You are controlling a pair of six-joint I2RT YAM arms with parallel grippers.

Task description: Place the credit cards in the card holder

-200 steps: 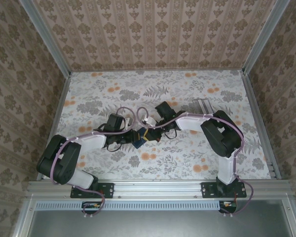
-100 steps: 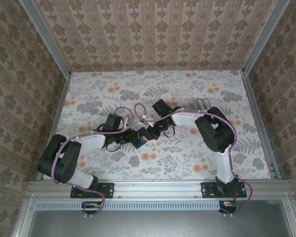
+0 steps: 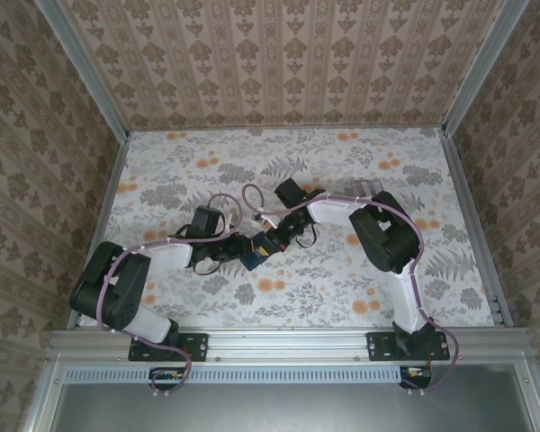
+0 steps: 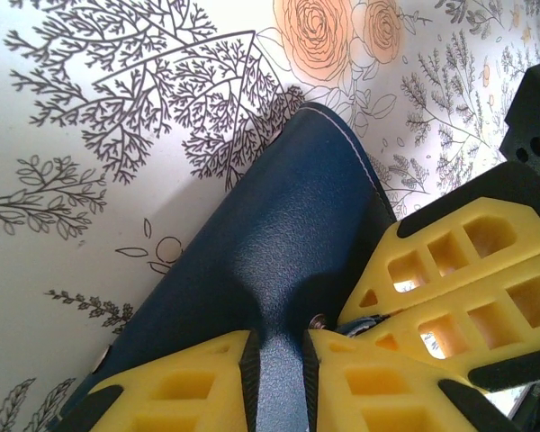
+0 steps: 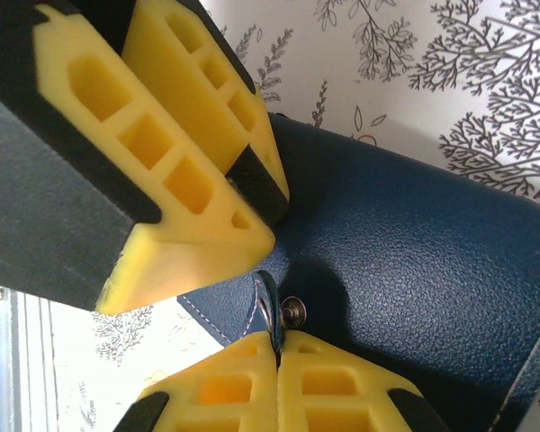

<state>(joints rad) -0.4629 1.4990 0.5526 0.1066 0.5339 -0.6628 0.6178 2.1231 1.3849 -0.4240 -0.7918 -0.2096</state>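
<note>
The dark navy card holder (image 4: 288, 234) lies on the floral table at the centre (image 3: 257, 253). My left gripper (image 4: 279, 340) is partly open at its face, the leather showing unpinched between the black pads. My right gripper (image 5: 277, 342) is shut on the holder's thin snap tab beside a metal stud (image 5: 293, 311); the holder's grained body (image 5: 414, 261) spreads to the right. Seen from above, both grippers, left (image 3: 248, 247) and right (image 3: 275, 238), meet tip to tip over the holder. The credit cards are hidden.
The right gripper's yellow fingers (image 4: 459, 270) crowd the left wrist view, and the left's fingers (image 5: 180, 135) crowd the right wrist view. Patterned walls and metal rails (image 3: 469, 216) enclose the table. A pale grey strip (image 3: 365, 186) lies behind the right arm.
The right arm has swung slightly left, its gripper staying close to the left gripper at the card holder. The left arm has stayed put, still at the holder.
</note>
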